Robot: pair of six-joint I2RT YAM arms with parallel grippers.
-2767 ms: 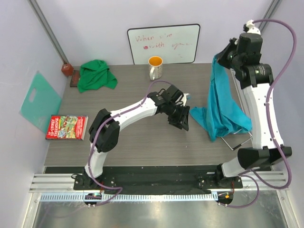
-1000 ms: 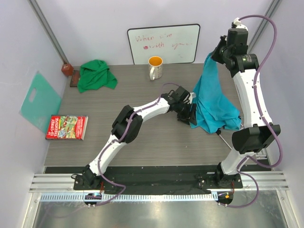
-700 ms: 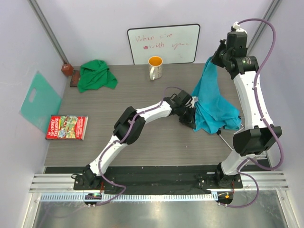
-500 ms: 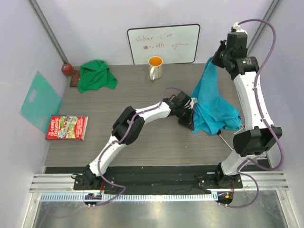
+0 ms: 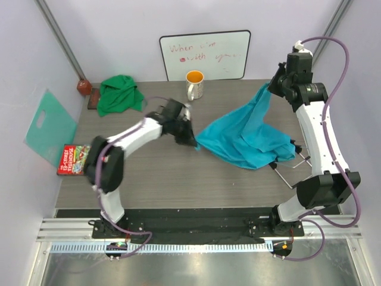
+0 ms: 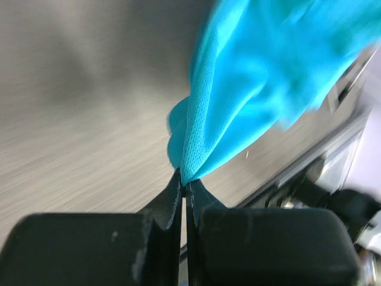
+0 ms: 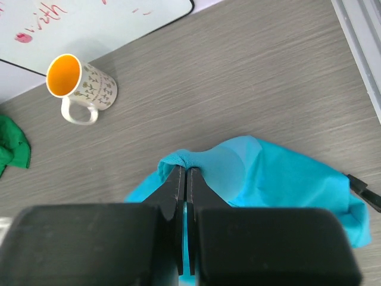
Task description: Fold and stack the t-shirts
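The turquoise t-shirt [image 5: 244,140] hangs stretched above the right half of the table, held at two points. My left gripper [image 5: 194,142] is shut on its left corner; the left wrist view shows cloth [image 6: 238,101] pinched at the fingertips [image 6: 184,179]. My right gripper [image 5: 269,89] is raised near the back right and is shut on a bunched fold [image 7: 196,159] of the same t-shirt [image 7: 286,185]. The green t-shirt [image 5: 121,94] lies crumpled at the back left, and its edge [image 7: 12,149] shows in the right wrist view.
An orange-lined mug [image 5: 194,84] stands before the whiteboard [image 5: 205,55] at the back. A book [image 5: 74,159] and a mint plastic sheet [image 5: 49,125] are at the left edge. A thin metal rod [image 5: 286,176] lies under the turquoise t-shirt's right side.
My left gripper closed on the turquoise t-shirt's lower edge and swung left toward mid-table, pulling the cloth out wide. The right gripper kept its hold and shifted slightly.
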